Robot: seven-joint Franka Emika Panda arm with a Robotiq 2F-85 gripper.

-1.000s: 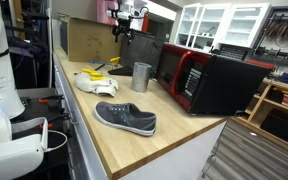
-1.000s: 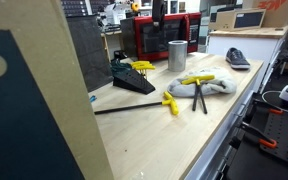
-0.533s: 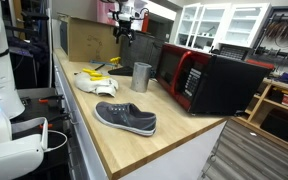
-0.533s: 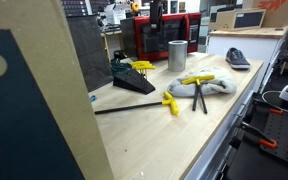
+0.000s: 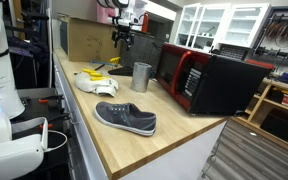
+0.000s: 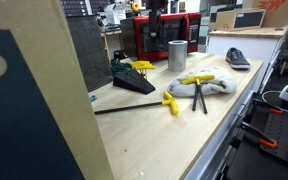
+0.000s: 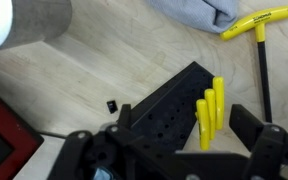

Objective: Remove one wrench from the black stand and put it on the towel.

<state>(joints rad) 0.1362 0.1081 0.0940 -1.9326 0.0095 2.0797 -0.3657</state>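
The black stand (image 7: 164, 105) (image 6: 132, 82) (image 5: 127, 71) rests on the wooden counter with slim yellow wrenches (image 7: 208, 115) (image 6: 142, 66) upright in it. My gripper (image 7: 184, 122) (image 5: 124, 36) hangs above the stand, open, and holds nothing. In the wrist view the yellow wrenches show between its two fingers (image 7: 252, 130). The cream towel (image 6: 210, 88) (image 5: 92, 82) (image 7: 196, 12) lies beside the stand with a yellow T-handle wrench (image 7: 262, 25) (image 6: 196, 79) on it.
A grey metal cup (image 5: 141, 76) (image 6: 177, 54) (image 7: 24, 25) stands near the stand. A red and black microwave (image 5: 199, 78) is behind it, and a grey shoe (image 5: 124, 118) lies further along. Another yellow-handled wrench (image 6: 170, 104) lies on the counter. A cardboard box (image 5: 84, 38) backs the stand.
The gripper has shifted slightly over the stand and stays open. Nothing on the counter has moved.
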